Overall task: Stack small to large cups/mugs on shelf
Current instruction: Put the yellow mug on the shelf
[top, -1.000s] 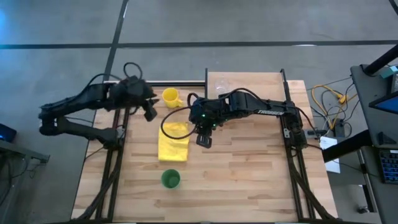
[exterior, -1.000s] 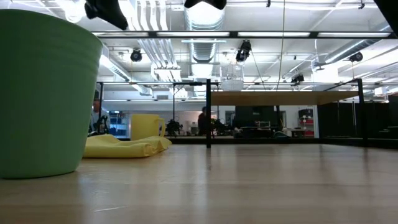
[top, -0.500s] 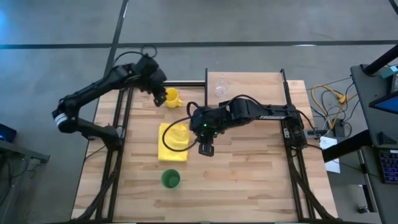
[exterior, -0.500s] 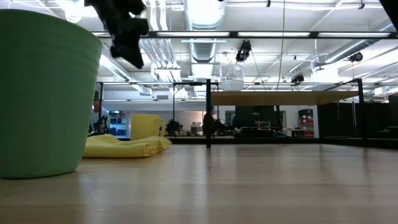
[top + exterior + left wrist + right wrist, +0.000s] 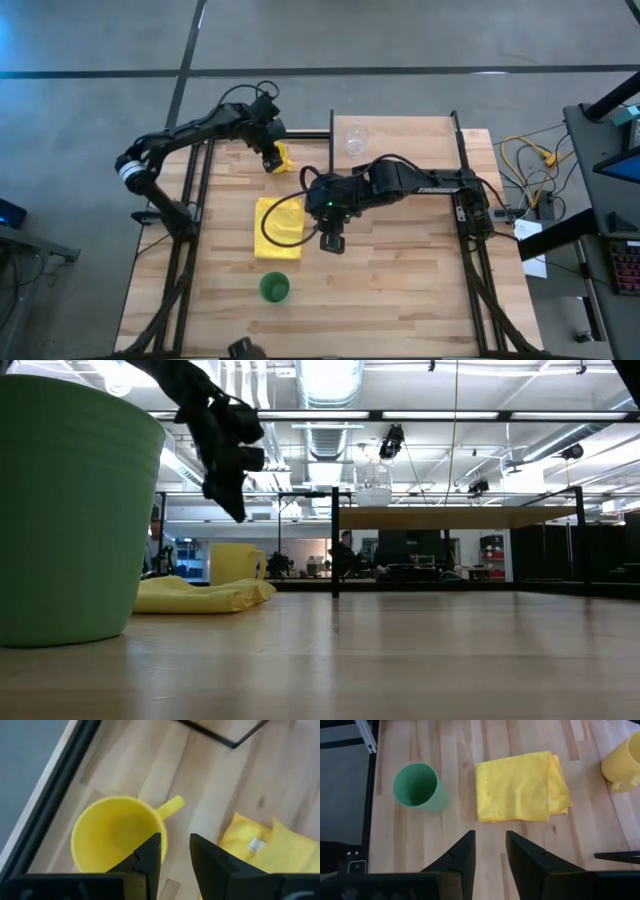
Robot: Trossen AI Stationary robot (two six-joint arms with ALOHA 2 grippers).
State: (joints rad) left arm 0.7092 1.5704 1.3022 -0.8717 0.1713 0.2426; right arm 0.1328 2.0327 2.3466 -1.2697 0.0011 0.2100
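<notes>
One risk: my left gripper (image 5: 175, 851), fingers narrowly apart, hangs over the yellow mug (image 5: 117, 837) rim; descending misaligned would tip it.

Right gripper (image 5: 489, 851), also narrowly parted and empty, waits over the table.

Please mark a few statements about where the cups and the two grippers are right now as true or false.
1. The clear glass cup stands on the shelf. True.
2. The green cup lies tipped on its side. False: it stands upright on the table.
3. The left gripper is open above the yellow mug. True.
4. The right gripper holds the yellow cloth. False: it is open and empty above the table.
5. The yellow mug is inside the green cup. False: they stand apart.
</notes>
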